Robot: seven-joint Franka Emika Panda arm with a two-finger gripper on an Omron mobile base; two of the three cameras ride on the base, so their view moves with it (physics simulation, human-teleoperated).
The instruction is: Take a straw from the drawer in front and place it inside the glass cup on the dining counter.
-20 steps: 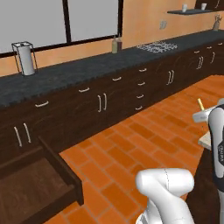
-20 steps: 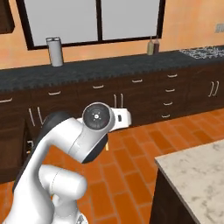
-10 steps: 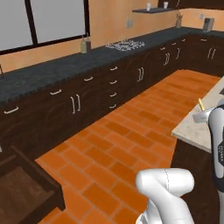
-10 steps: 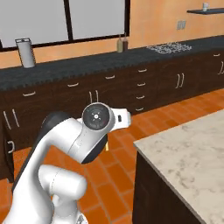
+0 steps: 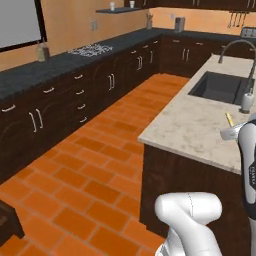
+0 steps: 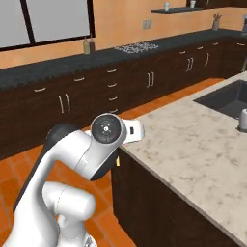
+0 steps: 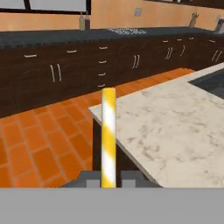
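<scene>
Item 1, change of view: my base has turned since half a second ago. The open dark-brown wooden drawer [image 5: 9,225] has slid to the lower left corner of the left base view, and the beige marbled stone dining counter [image 5: 200,125] now spreads across the right of both base views, where only its corner showed before.

Item 2, my two-finger gripper [image 7: 108,178]: the dark fingertips [image 7: 92,177] sit narrowly closed on the thin yellow-and-white striped straw [image 7: 108,133], pinching its lower end.

Item 3, the straw: held in my grip, in the air beside the near corner of the dining counter. In the hand view its long axis runs straight away from the fingers, free end pointing up the picture. In the left base view a short yellow tip [image 5: 229,119] shows above my wrist.

Item 4, containers: the inset dark sink [image 5: 220,87] lies further along the island, under a curved silver faucet [image 5: 239,47]; what it holds I cannot tell.

Item 5, far: dark grey speckled counter [image 6: 72,62] over dark cabinets.
</scene>
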